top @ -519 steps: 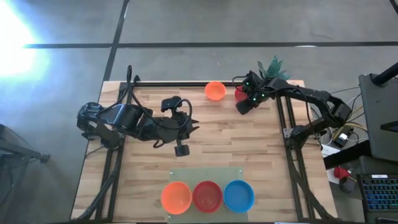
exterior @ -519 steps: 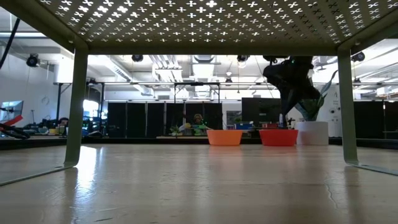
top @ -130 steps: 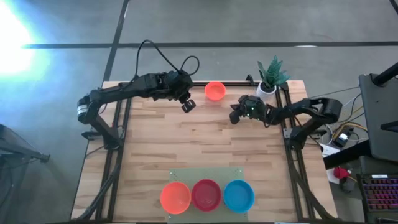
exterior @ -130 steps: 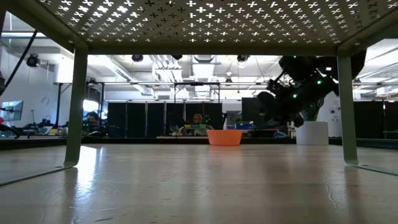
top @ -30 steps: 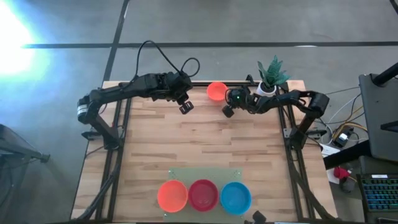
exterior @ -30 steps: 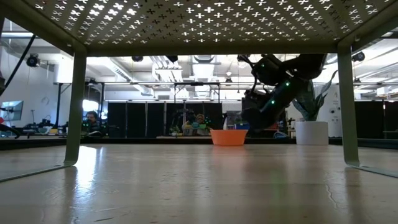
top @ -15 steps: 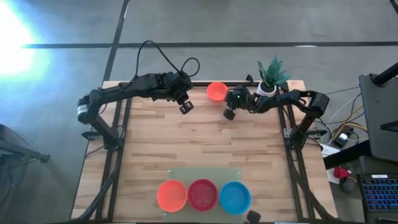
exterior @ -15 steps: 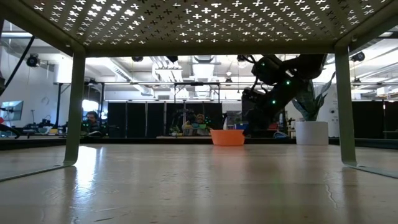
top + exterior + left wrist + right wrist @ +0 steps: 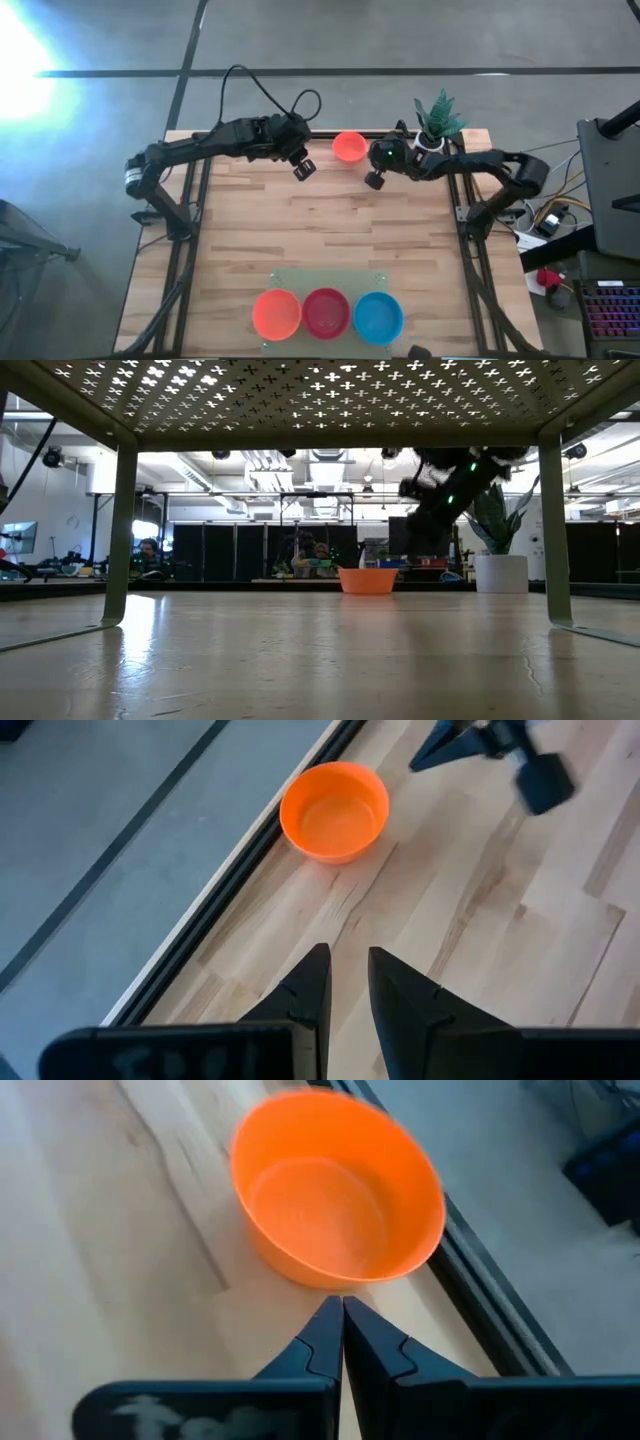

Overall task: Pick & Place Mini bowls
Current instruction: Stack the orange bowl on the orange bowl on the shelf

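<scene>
One orange mini bowl point(image 9: 348, 146) stands upright on its base near the table's far edge; it also shows in the low view point(image 9: 367, 580) and in both wrist views point(image 9: 334, 811) point(image 9: 338, 1208). My right gripper point(image 9: 375, 180) point(image 9: 341, 1308) hovers shut just to the bowl's right and near side, raised above the table point(image 9: 418, 488). My left gripper point(image 9: 303, 166) point(image 9: 348, 988) waits left of the bowl, its fingers open by a narrow gap. Orange point(image 9: 277, 313), red point(image 9: 326, 313) and blue point(image 9: 378, 315) bowls sit in a row at the near edge.
A white pot with a green plant point(image 9: 430, 140) stands at the far right corner, close behind my right arm. The three near bowls rest on a green perforated stand point(image 9: 330, 280). Bare wooden tabletop point(image 9: 330, 230) lies between the far bowl and the stand.
My right gripper has moved a short way across the table, staying shut. The orange bowl has stayed where it was.
</scene>
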Motion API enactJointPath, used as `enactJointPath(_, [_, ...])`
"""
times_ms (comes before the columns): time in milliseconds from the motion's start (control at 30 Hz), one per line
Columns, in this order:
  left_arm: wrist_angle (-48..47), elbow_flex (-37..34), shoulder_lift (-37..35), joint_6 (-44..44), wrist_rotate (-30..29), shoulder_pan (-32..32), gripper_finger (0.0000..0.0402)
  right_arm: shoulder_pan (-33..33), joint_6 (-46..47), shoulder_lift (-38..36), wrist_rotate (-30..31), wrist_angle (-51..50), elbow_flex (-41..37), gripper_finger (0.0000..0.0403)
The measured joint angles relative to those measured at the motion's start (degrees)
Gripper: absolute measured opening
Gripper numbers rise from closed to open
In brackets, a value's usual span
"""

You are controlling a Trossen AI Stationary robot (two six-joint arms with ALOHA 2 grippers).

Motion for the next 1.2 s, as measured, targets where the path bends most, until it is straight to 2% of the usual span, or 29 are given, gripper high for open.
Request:
enactJointPath(300, [6.87,-0.04,6.22,-1.28,0.01,0.05,0.0064,3.62,6.58,-20.18,-0.35,-15.27,0.00,0.0008])
enactJointPath(600, [12.40,-0.04,10.88,-14.02,-0.01,0.93,0.0065,5.97,9.83,-35.21,-1.25,-18.66,0.00,0.0008])
enactJointPath(900, [15.88,-0.04,15.22,-27.24,-0.12,2.14,0.0065,6.59,11.67,-42.57,-1.44,-19.01,0.00,0.0008])
enactJointPath(1200, [23.18,-0.04,19.72,-36.94,-0.61,2.76,0.0065,6.81,11.39,-44.36,-3.68,-19.73,-0.02,0.0008])
